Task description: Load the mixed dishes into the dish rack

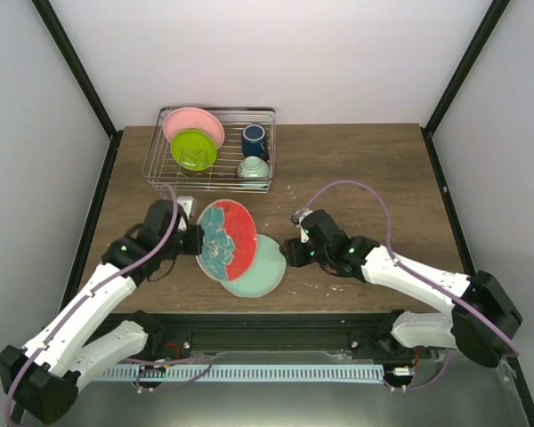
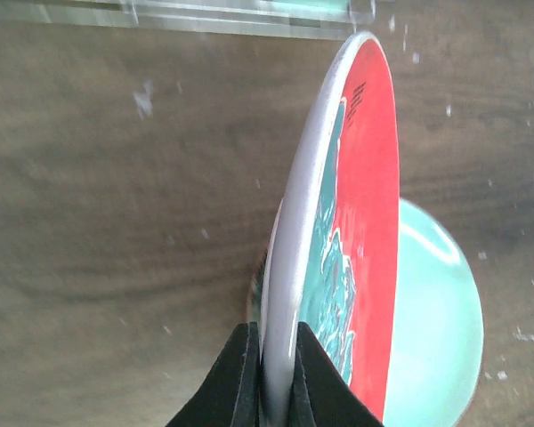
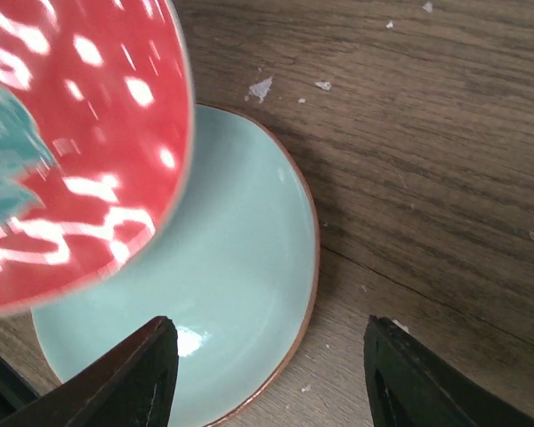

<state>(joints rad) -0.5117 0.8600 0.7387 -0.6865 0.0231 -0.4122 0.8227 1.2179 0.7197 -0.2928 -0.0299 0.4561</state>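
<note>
My left gripper [image 1: 197, 238] is shut on the rim of the red-and-teal floral plate [image 1: 228, 237], which it holds tilted up on edge above the table. In the left wrist view its fingertips [image 2: 246, 360] pinch the plate's grey edge [image 2: 294, 267]. Partly under it, a pale mint-green plate [image 1: 265, 269] lies flat on the table. My right gripper [image 1: 293, 252] is open at that plate's right rim, with one finger [image 3: 138, 374] over the plate [image 3: 236, 267] and the other [image 3: 418, 378] over bare wood. The dish rack [image 1: 269, 114] holds a pink plate [image 1: 193, 124], a lime-green plate [image 1: 193, 149], a dark blue cup [image 1: 254, 140] and a mint bowl [image 1: 254, 167].
A small white square [image 1: 185, 206] is part of my left gripper. Black frame posts [image 1: 89, 89] rise at both back corners. White specks are scattered on the wood [image 3: 262, 87] near the mint-green plate.
</note>
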